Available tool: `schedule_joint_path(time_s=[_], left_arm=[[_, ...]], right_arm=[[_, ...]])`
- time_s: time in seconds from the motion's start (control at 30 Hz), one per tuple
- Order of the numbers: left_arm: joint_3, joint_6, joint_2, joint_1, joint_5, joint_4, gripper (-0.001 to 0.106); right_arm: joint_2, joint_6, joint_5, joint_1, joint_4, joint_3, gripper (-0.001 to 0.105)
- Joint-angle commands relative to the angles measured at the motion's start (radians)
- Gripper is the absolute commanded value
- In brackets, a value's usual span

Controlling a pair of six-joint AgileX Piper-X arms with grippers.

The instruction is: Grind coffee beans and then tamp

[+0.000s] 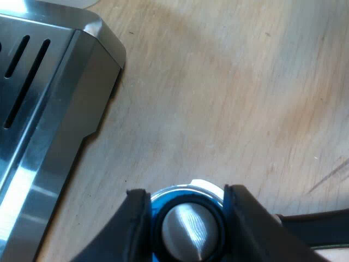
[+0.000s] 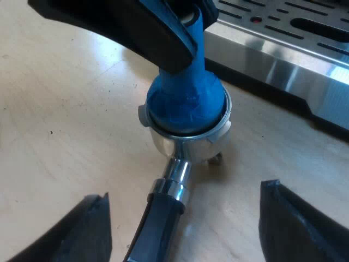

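Note:
The blue tamper (image 2: 185,103) stands upright in the basket of the metal holder (image 2: 188,143), which rests on the wooden table. My left gripper (image 1: 185,192) is shut on the tamper (image 1: 188,232), its fingers clamping the round metal-capped top; from the right wrist view the left gripper (image 2: 163,33) comes down onto the tamper's stem. The holder's dark handle (image 2: 161,224) points toward my right gripper (image 2: 185,192), which is open, one finger on each side of the handle without touching it.
The espresso machine's steel drip tray (image 2: 283,54) with its slotted grate lies close behind the holder. Its corner (image 1: 49,109) stands near the tamper. Bare wooden table (image 1: 234,93) surrounds the holder.

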Motion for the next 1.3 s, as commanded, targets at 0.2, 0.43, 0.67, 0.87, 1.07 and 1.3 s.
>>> schedule_joint_path(time_s=[0.2, 0.43, 0.67, 0.87, 1.07, 1.3], left_arm=[[0.048, 0.015, -0.005, 0.000, -0.014, -0.006, 0.000], [0.121, 0.015, -0.005, 0.000, -0.007, -0.006, 0.000], [0.174, 0.013, -0.005, 0.000, -0.005, -0.006, 0.000], [0.180, 0.013, -0.005, 0.000, 0.015, -0.027, 0.000], [0.161, 0.013, -0.005, 0.000, 0.035, -0.057, 0.000], [0.065, 0.013, -0.005, 0.000, 0.039, -0.057, 0.000]], right_arm=[[-0.004, -0.004, -0.003, -0.005, -0.009, -0.002, 0.059], [-0.004, -0.004, -0.003, -0.005, -0.009, -0.002, 0.059], [-0.004, -0.004, -0.003, -0.005, -0.009, -0.002, 0.059], [-0.004, -0.004, -0.003, -0.005, -0.009, -0.002, 0.059], [-0.004, -0.004, -0.003, -0.005, -0.009, -0.002, 0.059], [-0.004, -0.004, -0.001, -0.005, -0.009, -0.002, 0.059]])
